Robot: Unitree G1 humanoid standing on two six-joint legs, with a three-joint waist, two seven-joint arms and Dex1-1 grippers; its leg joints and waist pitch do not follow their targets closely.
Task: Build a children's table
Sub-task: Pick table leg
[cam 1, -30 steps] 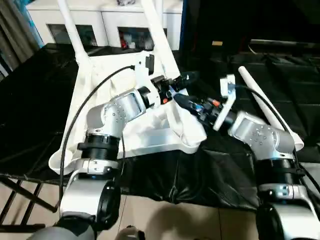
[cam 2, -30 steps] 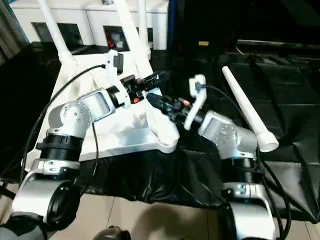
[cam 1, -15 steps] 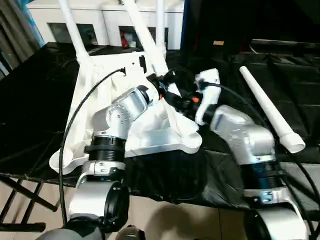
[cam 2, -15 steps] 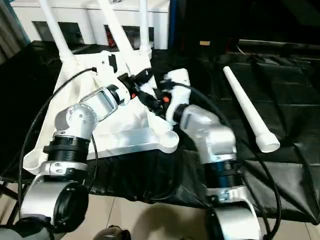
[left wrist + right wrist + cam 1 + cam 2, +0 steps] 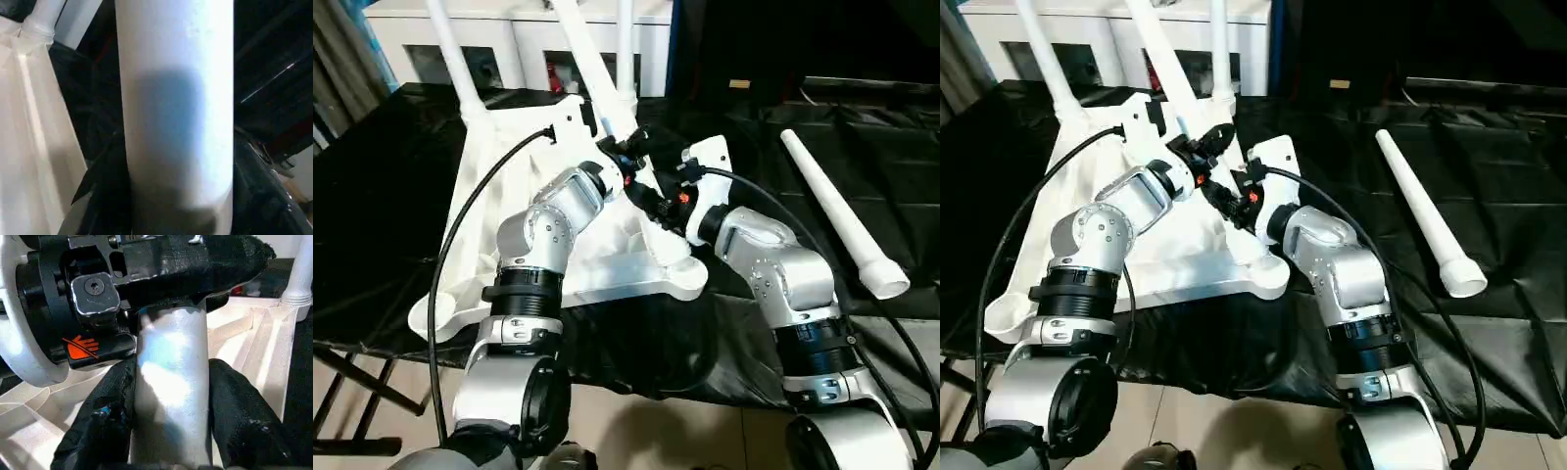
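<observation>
The white tabletop point(image 5: 607, 279) lies underside up on black cloth. Two legs stand in its far sockets, one on the left point(image 5: 455, 59) and one on the right point(image 5: 626, 39). A third leg point(image 5: 592, 69) leans over the near right corner. My left gripper point(image 5: 631, 157) is shut around it. Just below, my right gripper point(image 5: 664, 203) is shut on the same leg point(image 5: 168, 396), with a black finger point(image 5: 110, 421) on each side. The leg point(image 5: 176, 98) runs between the left fingers. Its lower end shows below my grippers. Another leg point(image 5: 837, 211) lies loose on the cloth at the right.
A white cabinet with glass doors point(image 5: 529, 44) stands behind the table. Black cloth point(image 5: 401, 196) covers the work surface. A dark metal frame point(image 5: 352, 382) shows at the lower left above the tan floor. Black cables loop from both forearms.
My left gripper has closed around the leaning leg. My right arm has swung in from the right, and both grippers with the leg have shifted left over the tabletop's corner.
</observation>
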